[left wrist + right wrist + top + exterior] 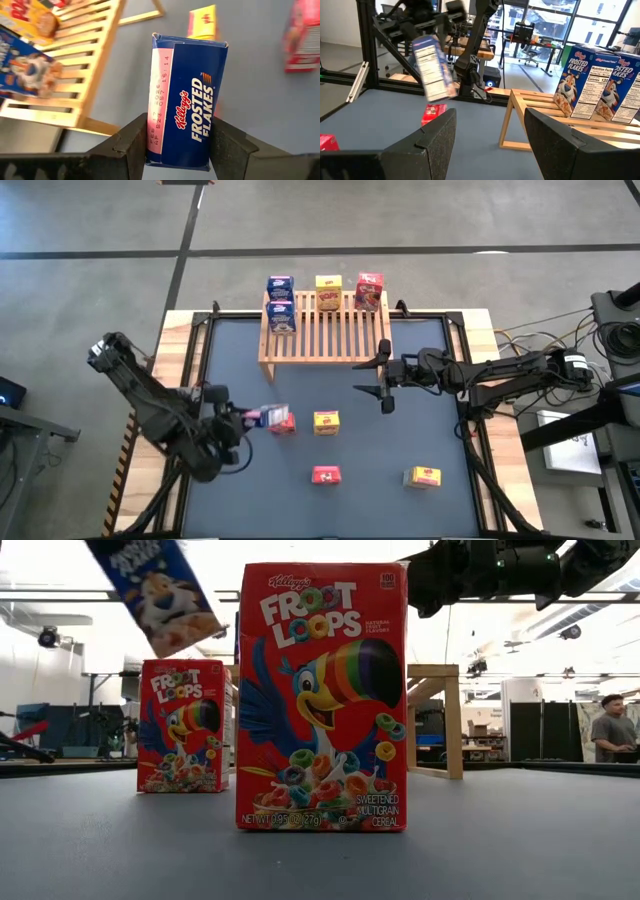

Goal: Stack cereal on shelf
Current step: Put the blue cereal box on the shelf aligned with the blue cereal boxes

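- Dark matting covers the table (420, 380), which has a pale wooden border, and a grey concrete floor lies around it; at table height we see an office-like room behind, where a person (606, 728) stands far off at the right.
- We see the left gripper (262, 417) closed on a blue Frosted Flakes box (186, 102), one finger (131, 145) pressed on each broad face, the box lifted clear of the mat and tilted.
- Just beside that held box a red box (286, 423) stands on the mat, with a yellow box (326, 422) near it toward the table's middle.
- Nearer the front edge we find another red box (326, 475) and a second yellow box (423, 476), well apart from each other.
- At the far side stands the shelf (322, 328), a slatted wooden rack, carrying two blue boxes (281, 303), a yellow box (328, 292) and a red box (368, 291) along its back.
- Our right gripper (385, 380) hangs by the shelf's front right corner with its fingers spread and nothing between them.
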Controlling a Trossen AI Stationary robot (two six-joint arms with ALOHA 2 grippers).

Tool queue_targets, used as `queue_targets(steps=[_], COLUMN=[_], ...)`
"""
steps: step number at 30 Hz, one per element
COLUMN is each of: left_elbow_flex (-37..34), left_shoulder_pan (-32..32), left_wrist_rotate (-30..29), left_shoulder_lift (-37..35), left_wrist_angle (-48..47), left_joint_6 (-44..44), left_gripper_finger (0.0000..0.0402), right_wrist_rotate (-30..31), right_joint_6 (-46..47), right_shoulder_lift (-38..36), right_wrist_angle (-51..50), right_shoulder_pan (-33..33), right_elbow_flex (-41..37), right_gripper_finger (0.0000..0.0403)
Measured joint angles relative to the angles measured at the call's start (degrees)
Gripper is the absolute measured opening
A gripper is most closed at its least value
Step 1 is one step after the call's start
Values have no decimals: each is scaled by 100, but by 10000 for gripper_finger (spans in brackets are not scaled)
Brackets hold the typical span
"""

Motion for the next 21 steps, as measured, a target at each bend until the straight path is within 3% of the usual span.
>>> queue_targets(steps=[7,14,21], left_elbow_flex=[68,298,657], left_shoulder_pan=[683,1392,2384], left_wrist_rotate=[-4,43,566], left_shoulder_lift=[-412,-845,-1067], left_wrist_angle=[37,48,164], left_joint_6=[1014,1357,2286], left_gripper_finger=[162,162,162], right_wrist_rotate=[0,0,0], right_joint_6=[2,0,0], right_shoulder_lift=[0,0,0], right_wrist_angle=[-44,-115,-117], right_shoulder_pan=[0,0,0], right_elbow_flex=[0,0,0], right_gripper_finger=[224,224,224])
